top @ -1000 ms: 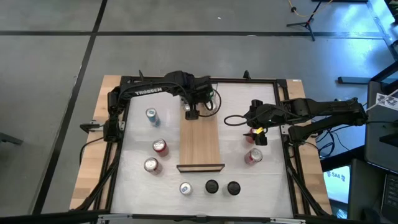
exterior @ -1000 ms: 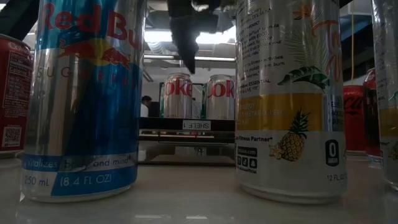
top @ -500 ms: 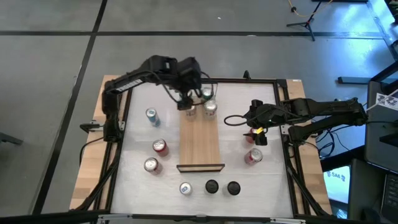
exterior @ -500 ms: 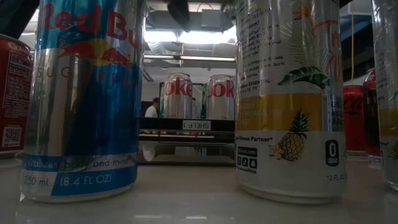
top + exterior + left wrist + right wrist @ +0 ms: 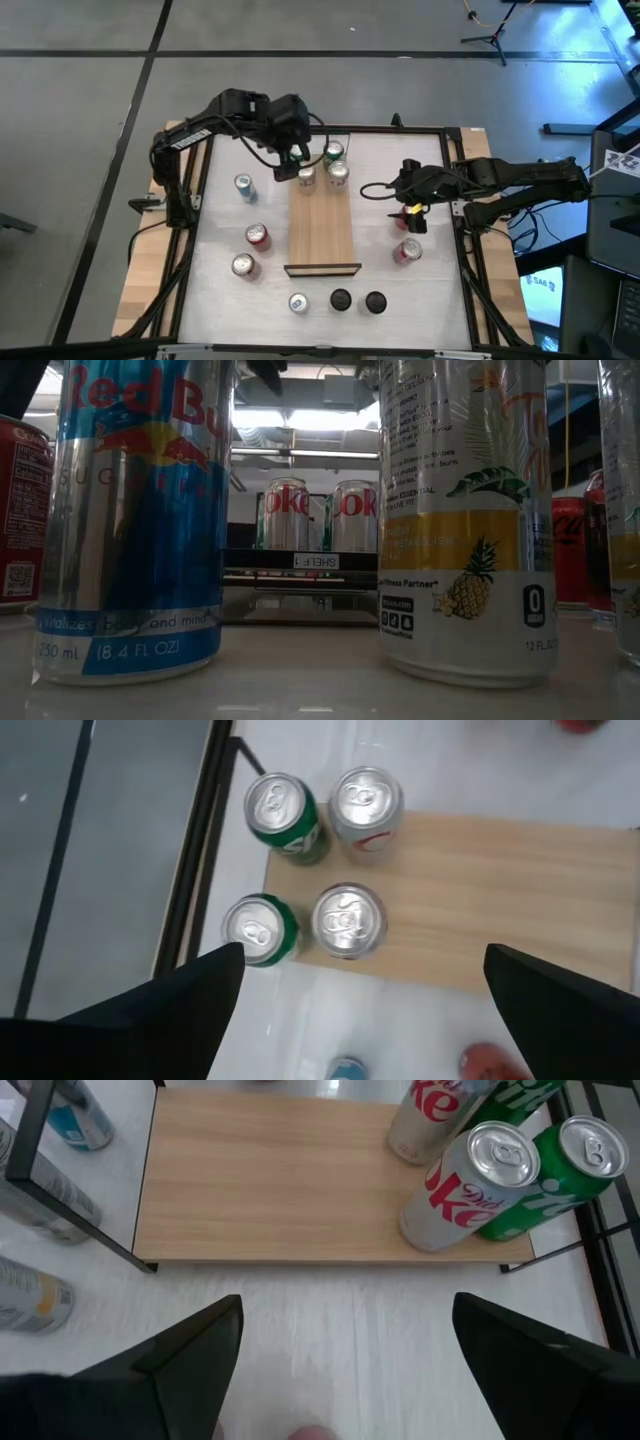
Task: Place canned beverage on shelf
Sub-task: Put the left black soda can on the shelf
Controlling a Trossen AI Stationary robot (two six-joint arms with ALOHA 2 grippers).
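Two silver cans [image 5: 338, 174] are being stored on the shelf [image 5: 322, 225] (both grippers open, empty), others awaiting placement.

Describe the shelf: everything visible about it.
The shelf is a long, narrow light-wood plank raised above the white table, with thin dark frame edges at its short ends. Two silver Diet Coke cans stand upright at its far end; the rest is bare. Two green cans stand on that end.
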